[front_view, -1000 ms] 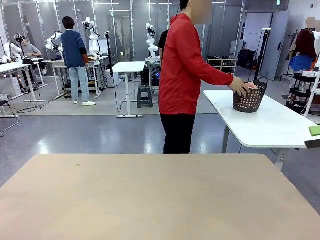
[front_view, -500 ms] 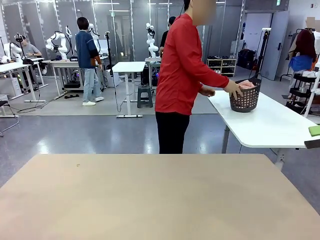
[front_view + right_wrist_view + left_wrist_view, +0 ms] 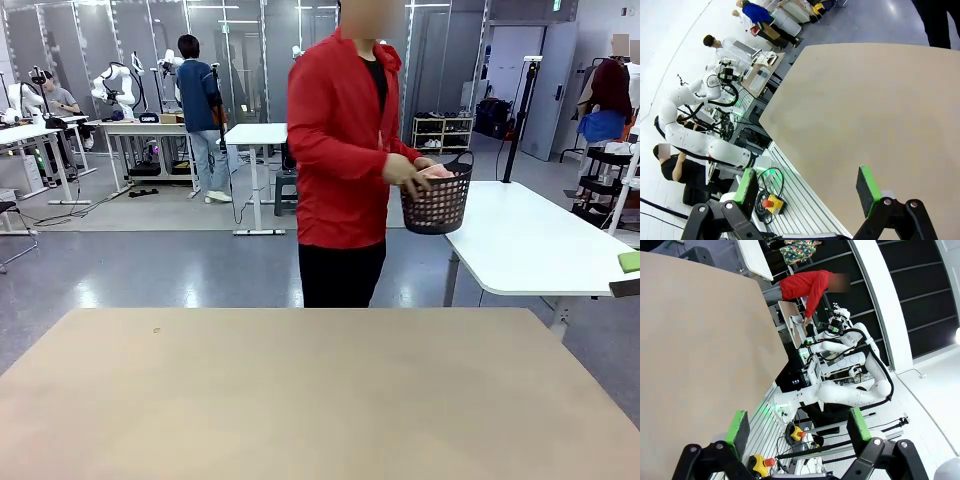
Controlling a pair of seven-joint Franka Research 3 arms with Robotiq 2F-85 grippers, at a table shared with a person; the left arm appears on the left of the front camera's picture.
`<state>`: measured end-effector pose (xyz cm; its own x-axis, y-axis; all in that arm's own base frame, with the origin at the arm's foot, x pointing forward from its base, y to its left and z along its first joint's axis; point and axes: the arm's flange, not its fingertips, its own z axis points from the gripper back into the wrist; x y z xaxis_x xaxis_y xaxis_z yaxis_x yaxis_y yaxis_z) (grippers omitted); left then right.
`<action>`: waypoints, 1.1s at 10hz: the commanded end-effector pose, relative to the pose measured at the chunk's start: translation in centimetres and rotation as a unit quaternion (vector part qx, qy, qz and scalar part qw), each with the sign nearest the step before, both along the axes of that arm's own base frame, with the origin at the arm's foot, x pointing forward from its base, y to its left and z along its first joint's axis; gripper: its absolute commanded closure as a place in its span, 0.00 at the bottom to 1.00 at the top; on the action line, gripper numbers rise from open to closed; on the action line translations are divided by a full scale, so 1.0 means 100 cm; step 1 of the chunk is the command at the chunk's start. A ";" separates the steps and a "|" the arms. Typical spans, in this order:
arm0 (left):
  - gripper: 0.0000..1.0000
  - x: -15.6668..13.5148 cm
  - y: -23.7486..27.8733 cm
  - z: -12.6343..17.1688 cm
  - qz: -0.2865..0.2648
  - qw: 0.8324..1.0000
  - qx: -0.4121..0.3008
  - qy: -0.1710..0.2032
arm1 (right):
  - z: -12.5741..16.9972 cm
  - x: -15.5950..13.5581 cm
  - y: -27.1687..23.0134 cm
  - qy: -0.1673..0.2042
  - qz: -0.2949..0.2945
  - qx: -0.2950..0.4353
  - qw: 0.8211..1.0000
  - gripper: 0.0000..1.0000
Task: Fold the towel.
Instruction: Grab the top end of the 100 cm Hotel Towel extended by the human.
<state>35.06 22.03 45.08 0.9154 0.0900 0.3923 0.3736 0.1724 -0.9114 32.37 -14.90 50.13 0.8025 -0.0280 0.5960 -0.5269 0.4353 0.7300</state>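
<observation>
1. Nowhere any text, label, brand or number clear enough to read.
2. Front view: small greenish sign [image 3: 556,5] at the top edge over the far doorway, too small to make out.
3. Left wrist view: red-and-yellow stop button [image 3: 796,432] below the worktop [image 3: 695,340], markings too small to tell.
4. Right wrist view: another stop button [image 3: 771,202] beside the rails, likewise unreadable; papers and boxes [image 3: 762,70] on a far bench, print blurred.

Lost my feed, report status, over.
Left hand open, right hand open, both empty. Towel in basket, held by person beyond table.
</observation>
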 end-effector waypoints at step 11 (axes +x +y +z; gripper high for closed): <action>0.00 -0.005 -0.002 0.002 -0.006 1.000 -0.003 -0.009 | 0.000 0.002 -0.001 -0.013 0.004 0.005 1.000 0.00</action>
